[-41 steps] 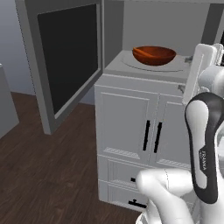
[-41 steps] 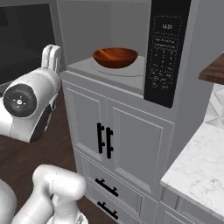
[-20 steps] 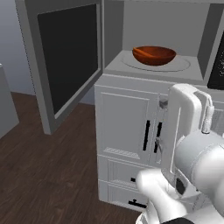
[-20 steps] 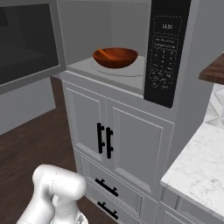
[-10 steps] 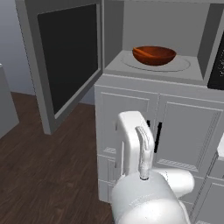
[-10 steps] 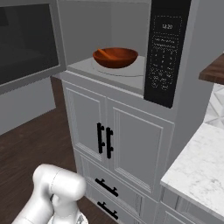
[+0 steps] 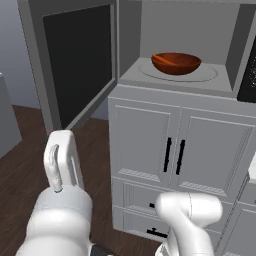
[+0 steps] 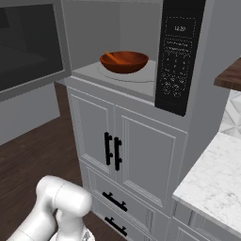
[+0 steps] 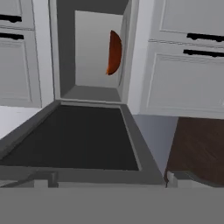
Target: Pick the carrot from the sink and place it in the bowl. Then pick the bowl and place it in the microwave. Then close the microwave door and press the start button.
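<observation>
Grey cabinets (image 7: 180, 150) framed your target: the microwave door (image 9: 72, 140) lay wide open just ahead of your gripper (image 9: 105, 178), jaws apart and empty, bowl (image 9: 114, 52) beyond it, inside.

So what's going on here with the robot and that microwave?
The bowl with the carrot in it already sits inside the microwave. The microwave door hangs wide open. The empty, open gripper is low, beside the door, apparently lining up to push it shut.

Microwave (image 8: 141, 56) panel display (image 8: 180, 28) reads 12:20, keypad markings too small to read
</observation>
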You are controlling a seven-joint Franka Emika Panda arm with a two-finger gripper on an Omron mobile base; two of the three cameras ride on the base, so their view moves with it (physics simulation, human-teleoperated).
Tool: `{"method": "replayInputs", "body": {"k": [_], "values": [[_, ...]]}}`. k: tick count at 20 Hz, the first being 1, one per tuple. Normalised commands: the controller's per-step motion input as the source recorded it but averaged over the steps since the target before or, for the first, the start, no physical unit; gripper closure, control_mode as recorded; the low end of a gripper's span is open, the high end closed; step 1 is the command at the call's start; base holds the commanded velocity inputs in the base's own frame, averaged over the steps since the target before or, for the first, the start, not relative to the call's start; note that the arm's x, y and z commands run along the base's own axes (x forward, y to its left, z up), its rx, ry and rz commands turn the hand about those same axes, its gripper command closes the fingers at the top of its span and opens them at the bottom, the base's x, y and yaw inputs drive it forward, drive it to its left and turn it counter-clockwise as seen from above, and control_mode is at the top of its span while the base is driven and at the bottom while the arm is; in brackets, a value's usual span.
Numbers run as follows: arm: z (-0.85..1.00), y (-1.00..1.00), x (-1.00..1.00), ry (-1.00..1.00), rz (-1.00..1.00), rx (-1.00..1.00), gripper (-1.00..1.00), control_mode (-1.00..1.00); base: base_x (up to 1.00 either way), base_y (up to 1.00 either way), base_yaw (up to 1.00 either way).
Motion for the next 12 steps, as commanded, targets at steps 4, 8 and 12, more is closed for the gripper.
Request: {"method": "replayInputs", "body": {"k": [4, 8, 12], "values": [[-0.5, 0.8, 0.95, -0.06, -0.08, -0.01, -1.0, -1.0, 0.0, 0.0, 0.0], [-0.47, 0.8, 0.97, -0.02, -0.1, -0.06, -1.0, -1.0, 0.0, 0.0, 0.0], [-0.64, 0.69, 0.99, 0.0, -0.09, 0.0, -1.0, -1.0, 0.0, 0.0, 0.0]]}}
